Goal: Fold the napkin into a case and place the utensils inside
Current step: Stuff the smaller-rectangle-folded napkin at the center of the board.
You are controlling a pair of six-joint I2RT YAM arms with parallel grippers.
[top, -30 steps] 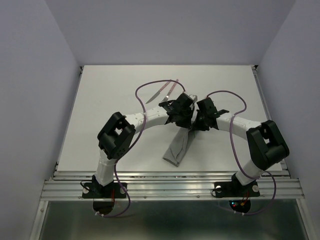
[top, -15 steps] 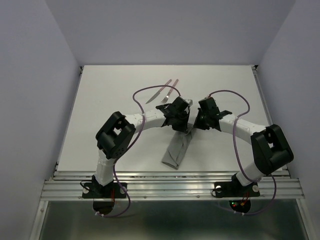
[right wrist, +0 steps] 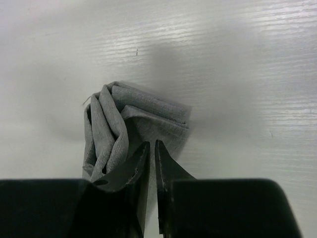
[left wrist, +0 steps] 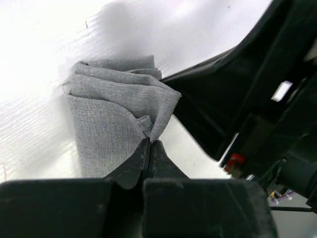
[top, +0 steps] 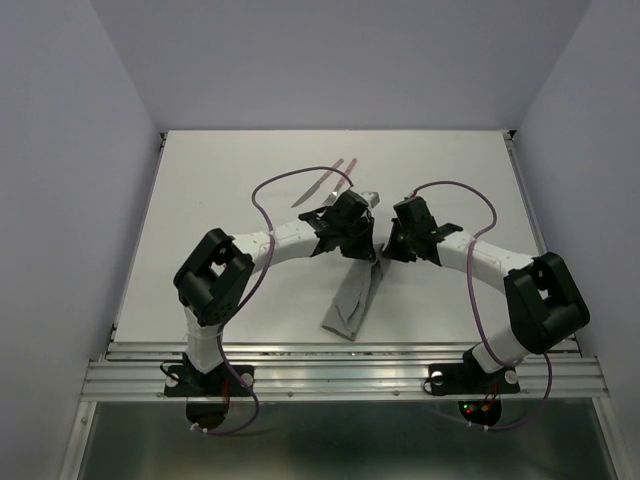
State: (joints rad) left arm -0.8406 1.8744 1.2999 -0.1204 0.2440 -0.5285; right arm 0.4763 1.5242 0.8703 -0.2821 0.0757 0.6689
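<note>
Pinching a raised fold of the napkin (left wrist: 106,106) tight in the left gripper (left wrist: 149,145), and easing the right gripper (right wrist: 151,145), clamped a second ago, to a thin slit with no cloth visibly between. Lying as a narrow folded strip between the arms, far end bunched. Probably letting the fold settle, with the utensils (top: 328,180) waiting close together beyond.

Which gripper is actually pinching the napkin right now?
The left gripper: its jaws are shut on a fold of the napkin. The right gripper shows a slim gap.
</note>
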